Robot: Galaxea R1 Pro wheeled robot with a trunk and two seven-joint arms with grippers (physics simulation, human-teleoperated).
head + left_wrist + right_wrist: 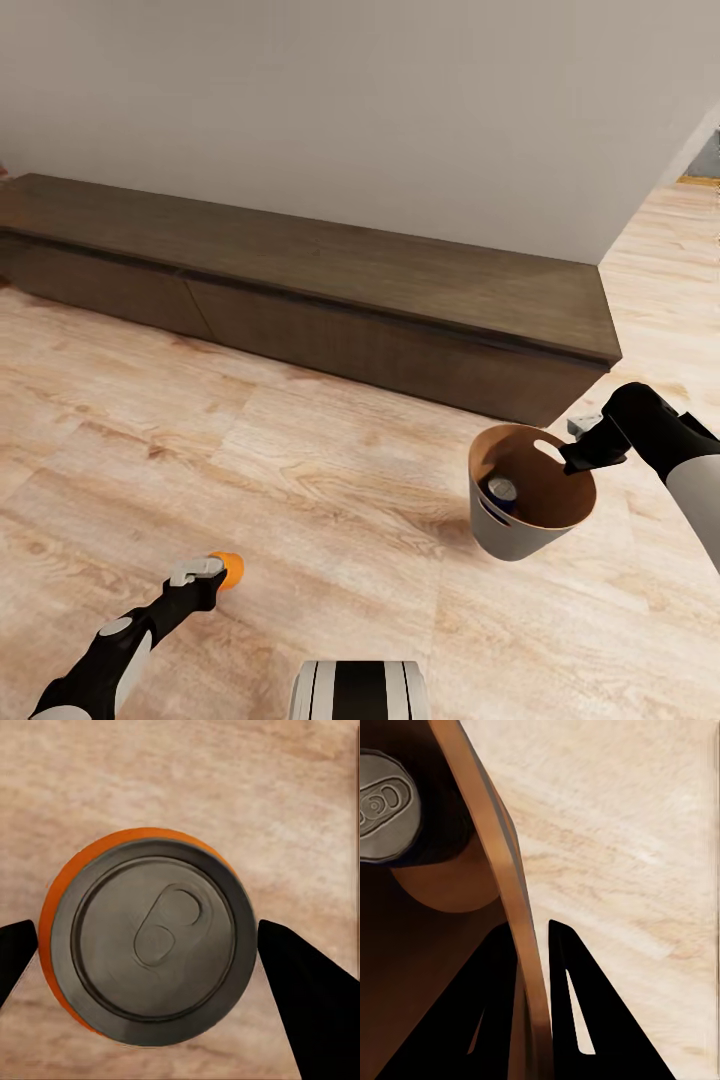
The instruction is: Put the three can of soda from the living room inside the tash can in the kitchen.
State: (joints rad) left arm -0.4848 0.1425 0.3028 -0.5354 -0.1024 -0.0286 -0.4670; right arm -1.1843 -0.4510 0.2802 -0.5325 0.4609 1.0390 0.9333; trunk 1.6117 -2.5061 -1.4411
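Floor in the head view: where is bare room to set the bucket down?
Bare wood floor lies between the long low cabinet and both arms. It is crowded only around the bucket and the orange can.

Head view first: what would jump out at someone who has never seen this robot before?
The right pincer carries a pale grey bucket by its rim above the wood floor, with a dark blue soda can lying inside. At lower left, the left pincer grips an orange soda can. Behind runs a long dark wooden low cabinet against the wall.
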